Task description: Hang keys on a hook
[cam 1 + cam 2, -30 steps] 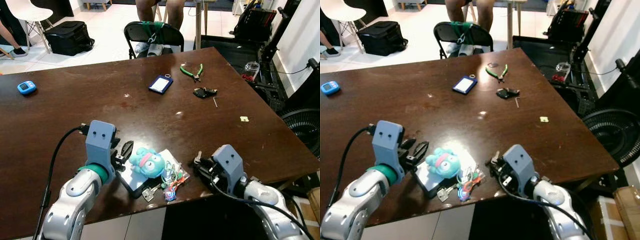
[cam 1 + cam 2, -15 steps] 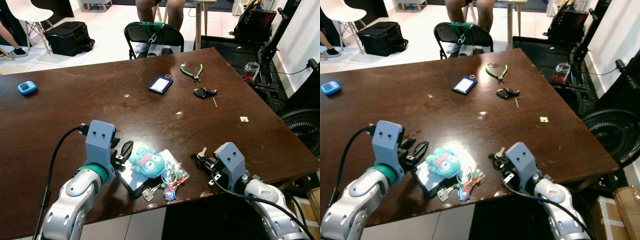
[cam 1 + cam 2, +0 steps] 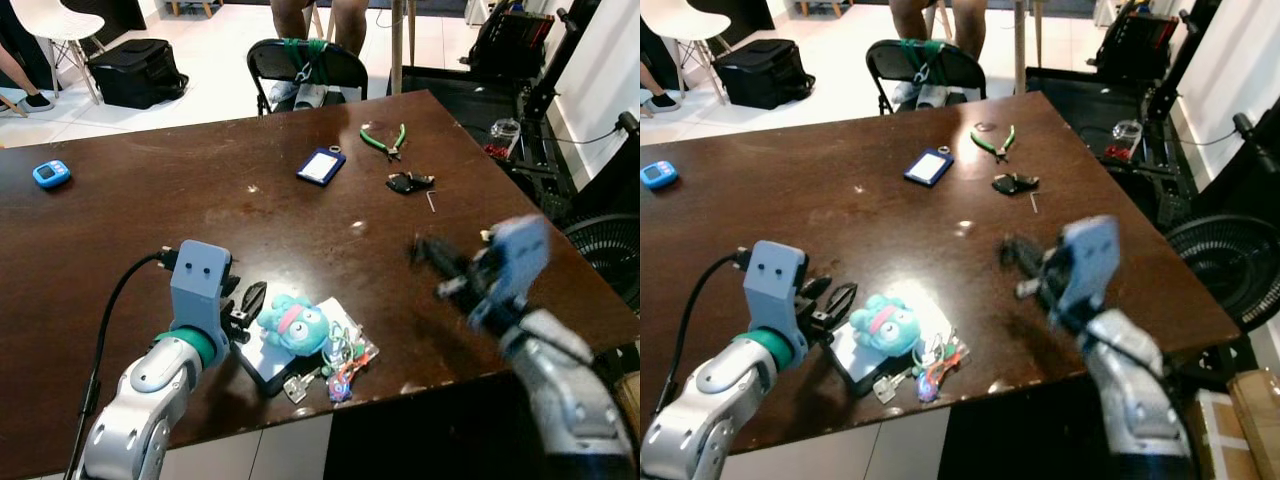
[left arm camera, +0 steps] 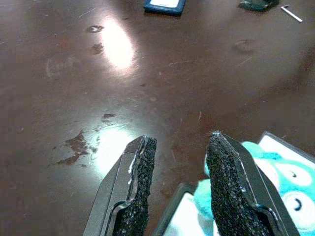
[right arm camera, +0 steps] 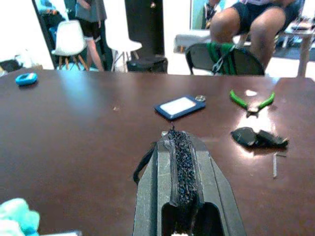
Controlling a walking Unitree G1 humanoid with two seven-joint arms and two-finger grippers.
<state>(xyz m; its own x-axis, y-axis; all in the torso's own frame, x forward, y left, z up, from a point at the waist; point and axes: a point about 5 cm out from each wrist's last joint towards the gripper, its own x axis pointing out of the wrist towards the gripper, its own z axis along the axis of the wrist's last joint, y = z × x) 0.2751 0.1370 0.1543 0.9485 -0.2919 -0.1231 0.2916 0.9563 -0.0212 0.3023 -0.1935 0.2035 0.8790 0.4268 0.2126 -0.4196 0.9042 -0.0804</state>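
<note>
Black fingers pressed together, our right end effector [image 3: 1015, 262] is raised above the dark brown wooden bench [image 3: 200, 200]. Our left end effector [image 3: 243, 303] is held spread above it, just beside a teal plush toy [image 3: 292, 324]; the bunch of keys with coloured tags [image 3: 335, 370] lies beyond that toy.

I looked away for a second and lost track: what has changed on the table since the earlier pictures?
The right gripper has lifted from the near table edge and swung forward over the table, fingers shut, blurred in motion. The left gripper stayed open beside the teal plush keychain. The keys, blue card holder and green pliers lie as before.
</note>
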